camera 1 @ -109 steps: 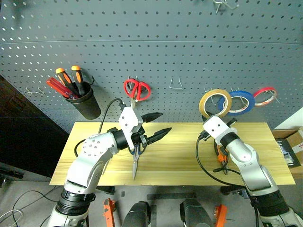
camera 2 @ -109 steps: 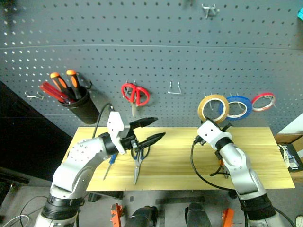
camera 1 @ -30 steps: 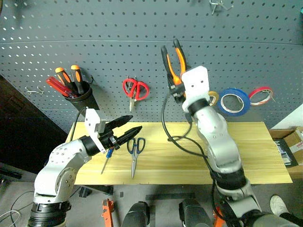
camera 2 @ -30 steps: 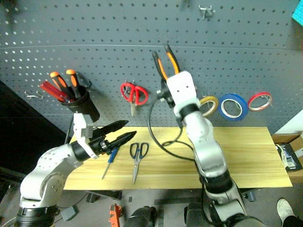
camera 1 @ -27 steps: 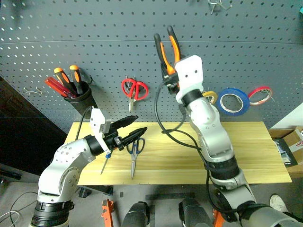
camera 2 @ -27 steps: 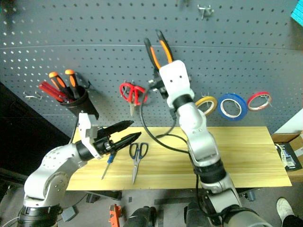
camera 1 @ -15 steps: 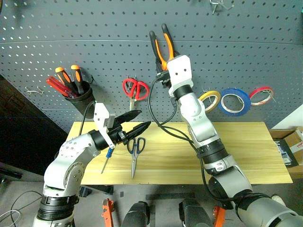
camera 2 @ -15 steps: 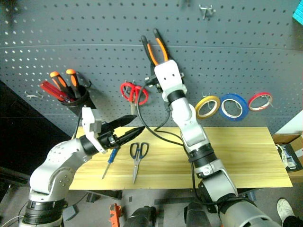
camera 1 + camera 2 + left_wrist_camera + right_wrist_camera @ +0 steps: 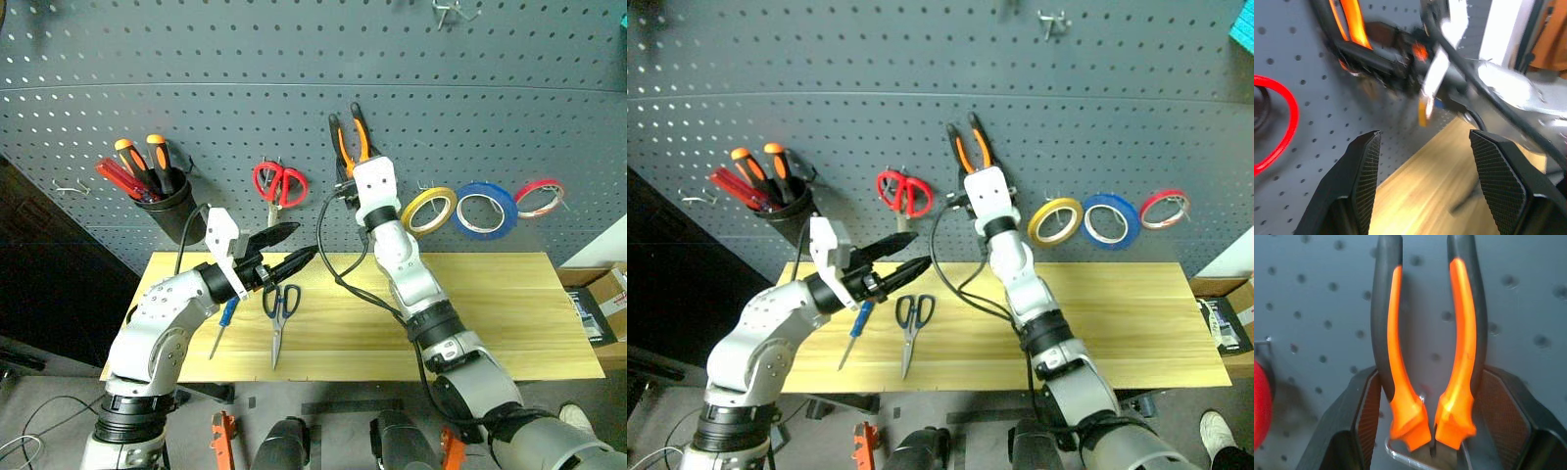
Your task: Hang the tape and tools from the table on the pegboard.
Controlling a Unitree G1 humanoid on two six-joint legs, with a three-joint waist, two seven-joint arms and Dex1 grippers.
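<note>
1. Lowered since a second ago, our right hand (image 9: pixel 969 168) has carried the pliers (image 9: pixel 967 143) down the pegboard (image 9: pixel 490 108) to the wire hook (image 9: pixel 1400 453) right of the red-handled scissors (image 9: pixel 280 183).
2. Nearest, the dark-handled scissors (image 9: pixel 278 313) and blue screwdriver (image 9: pixel 223 323) lie on the bench (image 9: pixel 529 313) toward its left end, long axes front to back.
3. Above them our left hand (image 9: pixel 291 247) hovers spread and empty.
4. Farther, the right hand is open around the pliers, handles up, head in the hook.
5. Yellow tape (image 9: pixel 429 210) hangs right.
</note>
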